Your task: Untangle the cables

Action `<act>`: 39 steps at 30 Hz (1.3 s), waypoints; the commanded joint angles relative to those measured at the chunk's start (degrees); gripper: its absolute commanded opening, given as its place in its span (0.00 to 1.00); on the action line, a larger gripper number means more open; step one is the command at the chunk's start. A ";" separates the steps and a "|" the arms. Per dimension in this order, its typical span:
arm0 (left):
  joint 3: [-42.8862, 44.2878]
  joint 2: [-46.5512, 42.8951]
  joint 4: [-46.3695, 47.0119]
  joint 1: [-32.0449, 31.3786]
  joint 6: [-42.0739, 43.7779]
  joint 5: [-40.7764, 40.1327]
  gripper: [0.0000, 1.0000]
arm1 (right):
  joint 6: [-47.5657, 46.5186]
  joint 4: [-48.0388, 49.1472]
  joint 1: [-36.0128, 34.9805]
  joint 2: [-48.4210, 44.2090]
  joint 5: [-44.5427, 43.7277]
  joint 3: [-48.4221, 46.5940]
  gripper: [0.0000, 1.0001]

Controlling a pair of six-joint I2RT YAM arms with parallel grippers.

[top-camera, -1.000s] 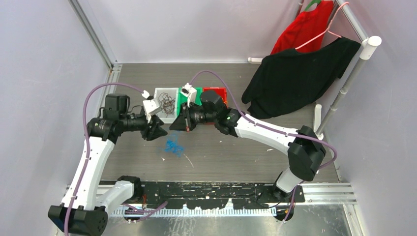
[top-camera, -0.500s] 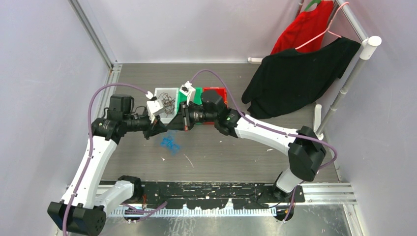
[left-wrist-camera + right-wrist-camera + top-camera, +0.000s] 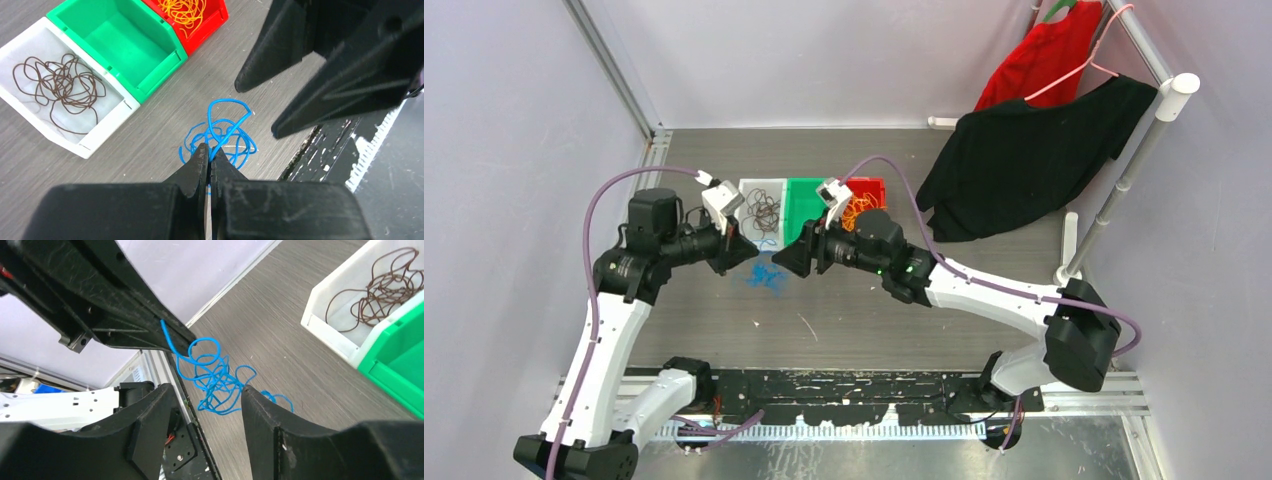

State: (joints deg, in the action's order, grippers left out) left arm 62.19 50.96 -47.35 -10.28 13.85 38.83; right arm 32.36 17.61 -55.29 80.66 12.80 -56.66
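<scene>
The blue cable hangs in a loose tangle above the grey table, in front of the bins. My left gripper is shut on one blue strand that rises from the tangle; in the top view it hangs just left of the blue cable. My right gripper stands open above the blue cable, nothing between its fingers, and faces the left gripper from the right. The brown cable fills the white bin; the orange cable sits in the red bin.
A green bin stands between the white and red ones, with nothing seen in it. Black cloth and a red garment hang from a white rack at the back right. A black rail runs along the near edge.
My left gripper has shut on a blue strand and risen slightly. My right gripper has opened and risen slightly. The blue tangle barely shifted.
</scene>
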 commanded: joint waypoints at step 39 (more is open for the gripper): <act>20.29 3.37 -11.35 -1.75 -12.53 21.02 0.00 | -2.22 16.32 -6.51 8.55 -30.39 7.35 0.53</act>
State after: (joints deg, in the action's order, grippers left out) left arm 78.28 54.63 -57.93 -11.75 2.13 55.31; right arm 28.25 30.35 -61.56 89.43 -14.81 -51.37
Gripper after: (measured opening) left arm 0.010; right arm 0.532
